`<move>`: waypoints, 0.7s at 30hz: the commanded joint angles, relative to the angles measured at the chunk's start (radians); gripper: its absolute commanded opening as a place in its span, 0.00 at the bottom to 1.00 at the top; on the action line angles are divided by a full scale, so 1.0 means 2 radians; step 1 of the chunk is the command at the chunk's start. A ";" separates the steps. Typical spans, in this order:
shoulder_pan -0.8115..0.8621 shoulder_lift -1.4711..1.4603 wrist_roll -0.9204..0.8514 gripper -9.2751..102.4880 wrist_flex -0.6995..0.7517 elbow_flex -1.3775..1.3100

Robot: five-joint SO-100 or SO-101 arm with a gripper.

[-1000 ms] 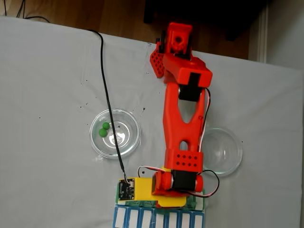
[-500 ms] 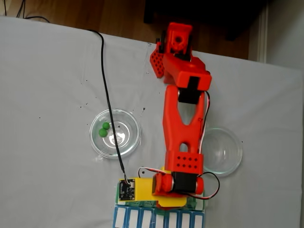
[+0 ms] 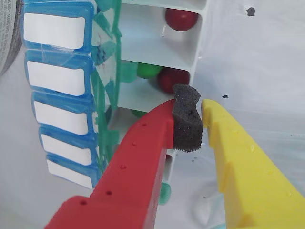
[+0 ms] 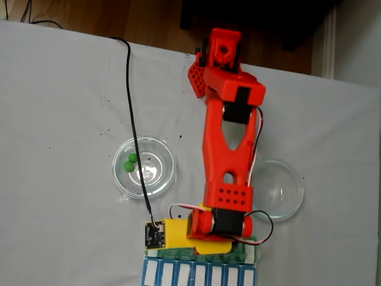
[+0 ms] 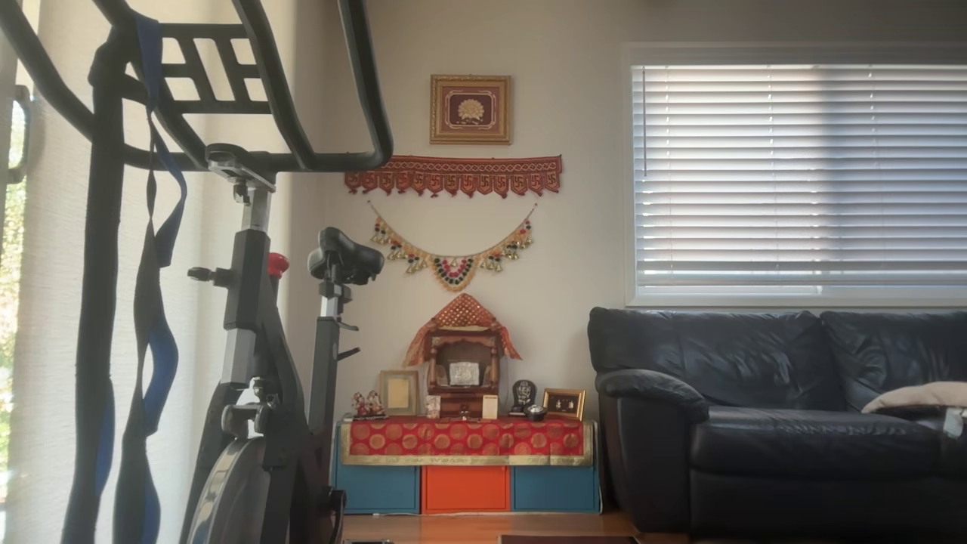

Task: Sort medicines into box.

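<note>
In the wrist view my gripper hangs over the box, above the edge of its open white compartments. A black foam pad fills the gap between the red finger and the yellow finger, and no medicine sits between them. One compartment holds a dark red ball; the one below it holds a green ball and a red ball. In the fixed view the red arm reaches down to the box, and its wrist hides the fingers. Two green balls lie in the left glass dish.
A second glass dish, to the right of the arm, has nothing in it. A black cable runs across the white cloth and over the left dish to the wrist camera board. The box's blue-lidded row is closed.
In the fixed view the wrist has shifted slightly left and up, back from the box's blue row. The green balls and both dishes have not moved.
</note>
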 commanded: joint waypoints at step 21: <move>0.174 0.285 -0.248 0.09 0.010 0.256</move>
